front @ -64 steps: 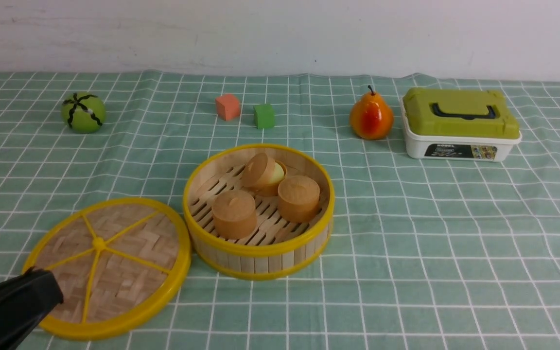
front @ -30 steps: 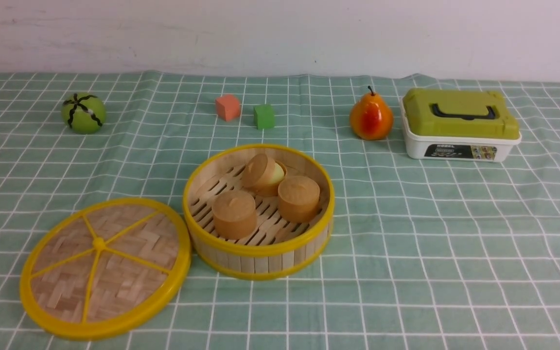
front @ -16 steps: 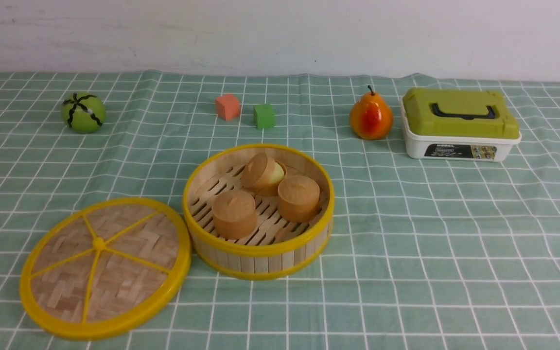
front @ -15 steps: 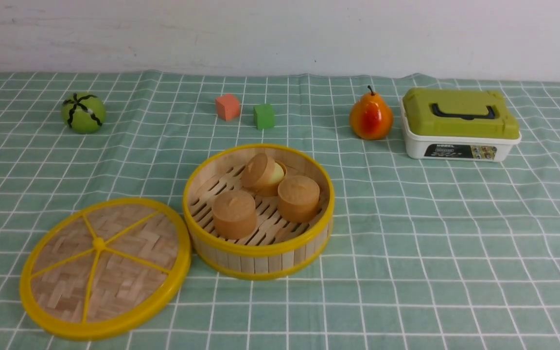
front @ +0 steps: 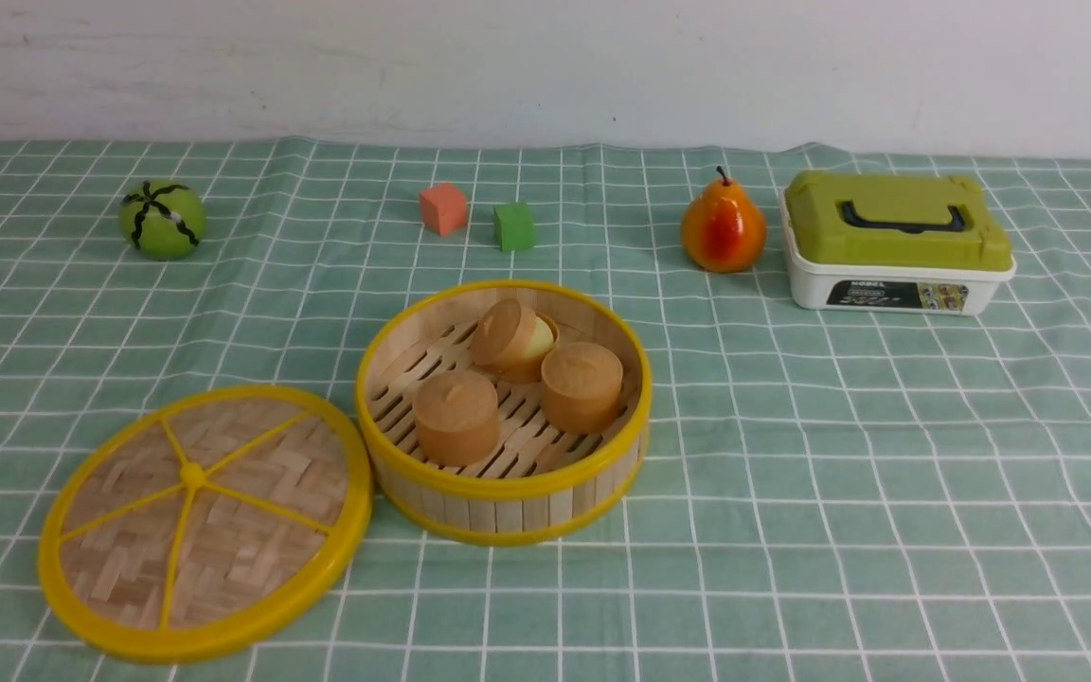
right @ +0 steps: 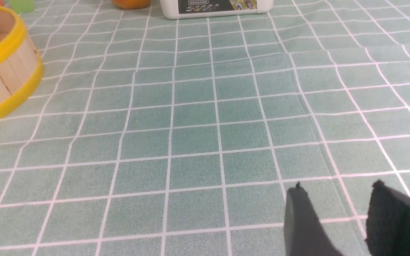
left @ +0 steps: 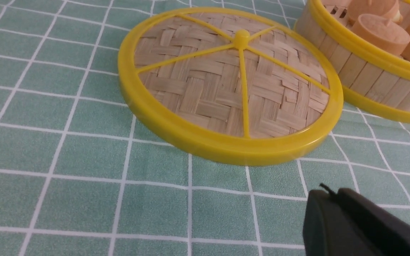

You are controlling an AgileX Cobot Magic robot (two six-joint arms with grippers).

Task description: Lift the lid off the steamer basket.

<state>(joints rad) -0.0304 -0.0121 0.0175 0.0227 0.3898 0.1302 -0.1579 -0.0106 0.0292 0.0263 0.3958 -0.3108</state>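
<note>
Evidently the left gripper (left: 329, 193) has been withdrawn from over the lid (front: 252, 526), its fingers nearly together and empty, the right gripper (right: 338, 185) being parted and empty, so with the lid laid at the steamer basket's (front: 508, 512) eight o'clock, the task seems finished.

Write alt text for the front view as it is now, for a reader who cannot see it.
An open round steamer basket holds three small brown pots, its lid flat beside it on the left. Behind stand two blocks and a pear.
</note>
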